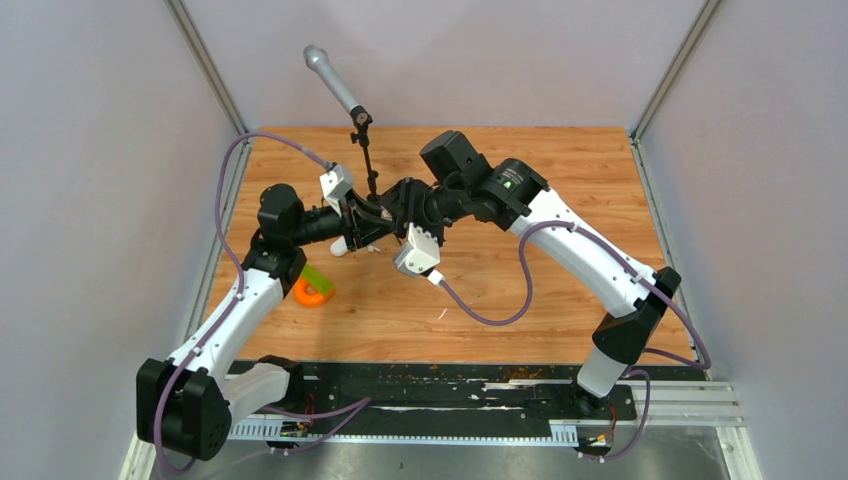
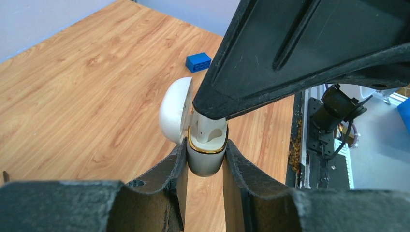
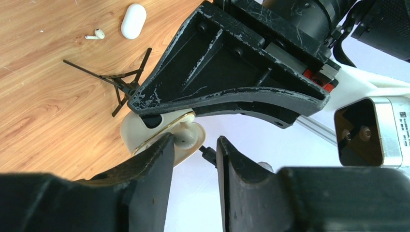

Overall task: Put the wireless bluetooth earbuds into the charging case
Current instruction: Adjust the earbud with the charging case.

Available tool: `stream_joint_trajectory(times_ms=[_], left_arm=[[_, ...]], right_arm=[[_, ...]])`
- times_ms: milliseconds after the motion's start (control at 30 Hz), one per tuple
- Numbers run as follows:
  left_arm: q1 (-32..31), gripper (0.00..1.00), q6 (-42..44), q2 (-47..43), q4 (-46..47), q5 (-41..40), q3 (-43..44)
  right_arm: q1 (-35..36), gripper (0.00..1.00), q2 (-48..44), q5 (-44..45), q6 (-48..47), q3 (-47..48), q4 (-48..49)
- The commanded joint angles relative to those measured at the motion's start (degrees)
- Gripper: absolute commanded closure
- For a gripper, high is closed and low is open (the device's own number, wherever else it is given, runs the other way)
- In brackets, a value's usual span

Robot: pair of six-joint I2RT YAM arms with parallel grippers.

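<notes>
Mid-table, your left gripper (image 2: 206,150) pinches the lower half of the charging case (image 2: 205,166) between both fingers. It holds the case upright above the wooden table (image 2: 72,87), with the hinged lid (image 2: 174,111) swung open to one side. 1 earbud (image 2: 208,131) sits inside the gold-rimmed opening, and a finger of your right gripper (image 3: 196,145) hangs directly over it. The right wrist view shows that gripper's jaws standing narrowly apart with nothing gripped between them, their tips just beside the case. A second earbud (image 3: 95,35) lies loose on the table, close to a closed white oval pod (image 3: 134,20) and near the black tripod feet (image 3: 123,82) of the microphone (image 1: 330,75) stand. A blue brick (image 2: 198,62) rests farther off on the wood.
</notes>
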Motion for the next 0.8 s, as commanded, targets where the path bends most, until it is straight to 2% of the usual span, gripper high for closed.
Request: stream_joint_trajectory(times_ms=[0, 267, 567, 767], left_arm=[[-0.3, 0.95, 0.4, -1.0, 6.1, 0.9, -1.0], [-0.3, 0.96, 0.3, -0.6, 7.1, -0.1, -1.4], [0.2, 0.96, 0.6, 0.0, 7.2, -0.8, -1.5], [1.2, 0.97, -0.3, 0.3, 7.2, -1.3, -1.4]], right_arm=[[0.2, 0.59, 0.6, -1.2, -14.3, 1.8, -2.0], [-0.2, 0.55, -0.8, 1.5, -12.4, 0.5, 1.8], [-1.7, 0.54, -2.9, 6.4, -3.1, 1.1, 8.8], [-3.0, 0.53, -8.9, 6.8, 6.0, -2.3, 10.4]])
